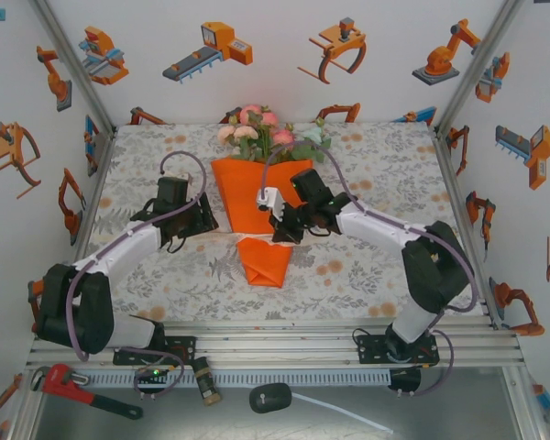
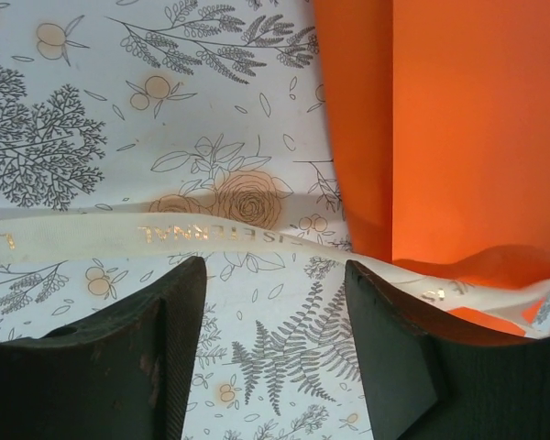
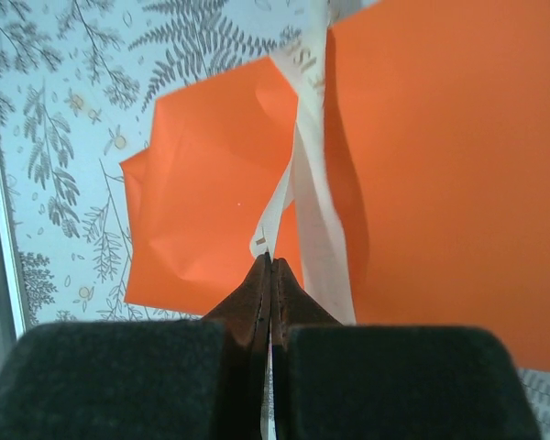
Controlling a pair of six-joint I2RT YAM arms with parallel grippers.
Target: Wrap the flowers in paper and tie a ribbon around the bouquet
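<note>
The cream ribbon (image 2: 92, 234) carries gold lettering, upside down in the left wrist view, apparently "ETERNAL". It crosses the narrow part of the orange bouquet (image 1: 257, 206), which lies mid-surface (image 1: 367, 165). The right jaws are pinched closed on the ribbon. The left jaws stand open beside the cone, and both arms reach inward.

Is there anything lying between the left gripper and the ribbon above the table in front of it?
Nothing visible. The left gripper is open, and the ribbon stretches above the tablecloth just beyond its fingertips. The orange paper is off to one side.
</note>
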